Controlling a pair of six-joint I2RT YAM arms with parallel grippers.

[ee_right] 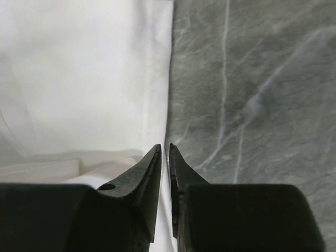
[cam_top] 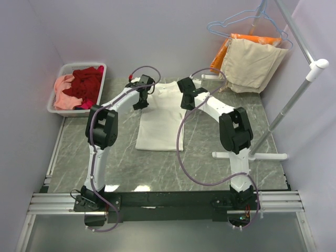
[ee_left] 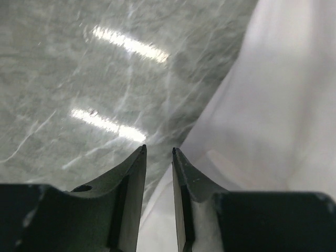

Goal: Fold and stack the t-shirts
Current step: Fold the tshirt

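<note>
A white t-shirt [cam_top: 160,123] lies on the grey marble table [cam_top: 105,163], folded into a long narrow shape; no print shows. My left gripper [cam_top: 140,103] is at its far left edge. In the left wrist view, the jaws [ee_left: 158,150] stand a narrow gap apart with the white cloth [ee_left: 273,105] running between them. My right gripper [cam_top: 187,102] is at the far right edge. In the right wrist view, its jaws [ee_right: 164,147] are nearly closed above the shirt's edge [ee_right: 79,79]. A dark red tee [cam_top: 88,81] and a salmon pink tee [cam_top: 63,98] lie in the basket.
The white basket [cam_top: 56,107] stands at the far left. A beige cloth [cam_top: 252,65] and an orange cloth [cam_top: 252,38] hang at the back right under a blue hanger [cam_top: 247,21]. A white rack pole [cam_top: 294,100] and its foot [cam_top: 249,156] stand right of the right arm.
</note>
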